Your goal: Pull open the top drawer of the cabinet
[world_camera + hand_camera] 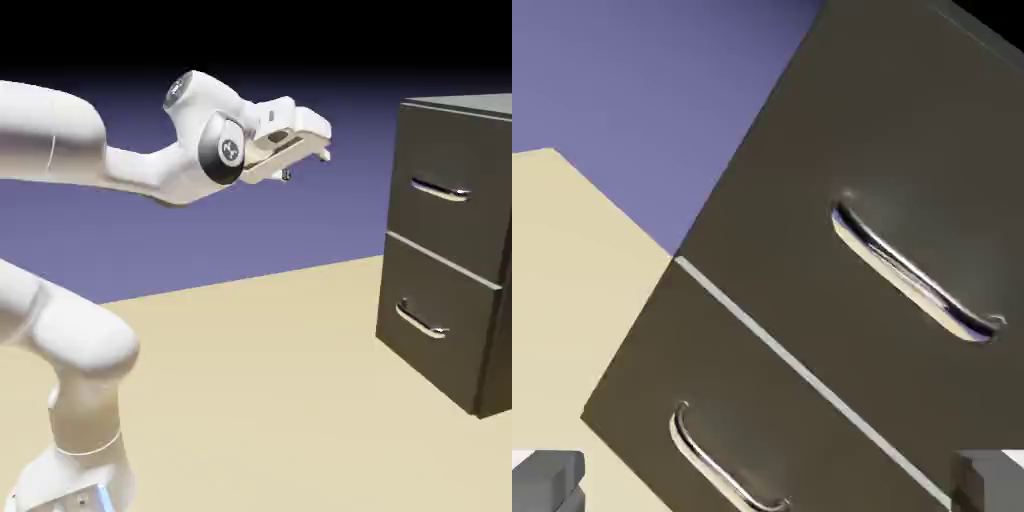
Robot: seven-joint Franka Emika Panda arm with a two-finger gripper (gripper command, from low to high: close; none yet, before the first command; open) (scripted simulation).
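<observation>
Two drawers show in the exterior view, both flush with the cabinet (452,250), so nothing is pulled yet. Cabinet stands at 3 o'clock on the desk (280,400). Top drawer (450,190) is the upper front, with its silver handle (440,190) running roughly level, long axis sloping a bit down toward 4 o'clock. Lower drawer (440,320) sits just below, same kind of handle. Gripper (305,165) hangs up in the air at about 12 o'clock, well apart from the cabinet, roughly at top-drawer height, pointing toward 3 o'clock. Fingers look spread, holding nothing.

Hand view: rolled, so the cabinet front tilts. Top drawer (912,150) fills the 1–3 o'clock part, its handle (917,275) lying on a diagonal from 10 to 4 o'clock. Pale seam between the drawers runs on the same diagonal. Lower drawer (762,400) at 6 o'clock, handle partly cut by the edge. Grey fingertips (547,478) sit at both bottom corners, wide apart, nothing between them.

Judgement: approach stage only; reach, grasp and pull all remain.
</observation>
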